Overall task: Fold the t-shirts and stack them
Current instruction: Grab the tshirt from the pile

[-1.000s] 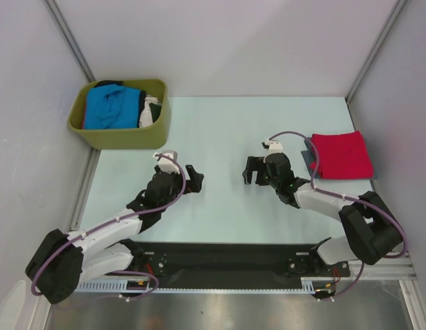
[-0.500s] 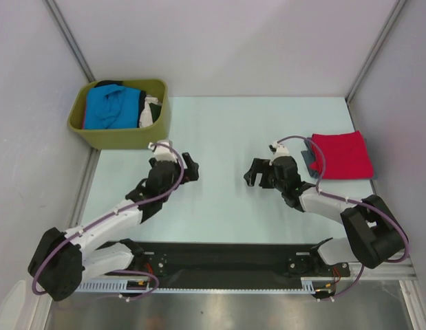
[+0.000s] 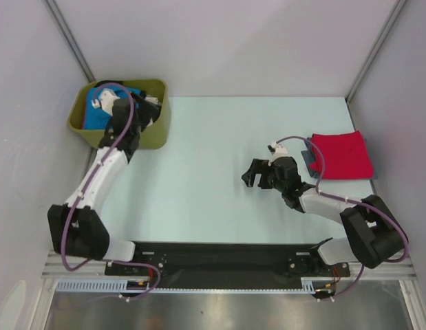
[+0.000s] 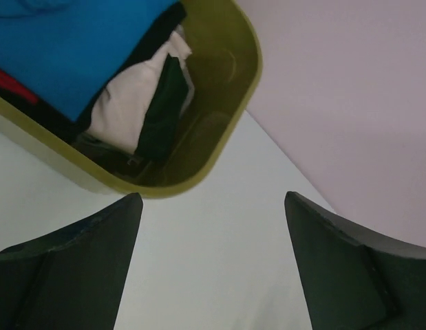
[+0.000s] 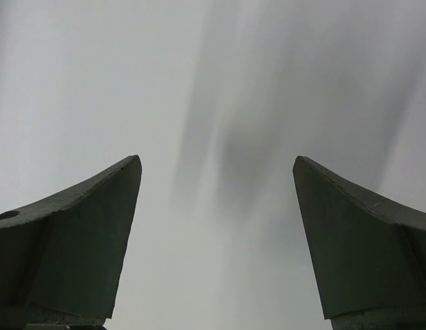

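Note:
The olive-green tub [image 3: 145,138] at the back left holds crumpled t-shirts. In the left wrist view I see a bright blue shirt [image 4: 75,48], a white one [image 4: 133,110], a black one [image 4: 161,120] and a red strip [image 4: 13,84] inside the tub [image 4: 235,117]. My left gripper [image 3: 141,113] is at the tub's near right part, open and empty [image 4: 210,199]. A folded red t-shirt [image 3: 341,155] lies at the right of the table, with a blue-grey edge [image 3: 308,161] under it. My right gripper [image 3: 254,173] is open and empty over bare table [image 5: 216,159], left of the red shirt.
The pale green table [image 3: 219,137] is fenced by grey walls at the back and on both sides. The left arm [image 3: 102,172] stretches along the left edge up to the tub. A black rail [image 3: 219,258] runs along the near edge.
My left arm has swung from the middle of the table up and left to the tub. The right gripper has hardly moved.

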Action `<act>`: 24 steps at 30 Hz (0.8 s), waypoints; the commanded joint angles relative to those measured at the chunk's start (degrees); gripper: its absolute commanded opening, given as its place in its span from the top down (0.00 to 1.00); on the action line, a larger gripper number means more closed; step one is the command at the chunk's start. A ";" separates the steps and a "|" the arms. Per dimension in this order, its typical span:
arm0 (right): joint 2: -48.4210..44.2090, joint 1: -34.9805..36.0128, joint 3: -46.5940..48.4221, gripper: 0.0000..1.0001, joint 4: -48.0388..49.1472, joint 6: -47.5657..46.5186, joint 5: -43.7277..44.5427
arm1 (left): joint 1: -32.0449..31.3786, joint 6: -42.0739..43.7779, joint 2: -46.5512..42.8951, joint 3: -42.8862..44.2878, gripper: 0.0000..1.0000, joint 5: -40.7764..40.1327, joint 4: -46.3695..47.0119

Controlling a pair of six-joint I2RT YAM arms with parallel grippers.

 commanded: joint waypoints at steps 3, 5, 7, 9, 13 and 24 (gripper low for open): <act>0.05 -0.28 0.85 0.04 2.29 -0.31 -1.46 | 6.81 -5.39 13.69 23.52 0.14 -4.25 -15.61; -0.12 -0.36 0.85 0.04 1.94 -0.49 -1.55 | 8.05 -5.48 20.20 29.36 0.16 -6.44 -21.40; -0.30 -0.45 0.59 0.04 1.41 -0.40 -1.46 | 8.58 -4.96 23.72 36.72 0.16 -8.81 -23.98; -0.04 -0.54 0.41 0.04 1.94 -0.40 -1.99 | 10.41 -4.07 28.47 40.53 0.15 -10.75 -26.00; 0.32 -0.63 1.11 0.04 1.41 -0.75 -2.08 | 13.49 -6.87 32.78 43.01 0.14 -9.44 -26.19; 0.32 -0.98 1.03 0.04 1.67 -1.36 -1.90 | 20.26 -13.56 32.61 32.72 0.19 -3.64 -13.79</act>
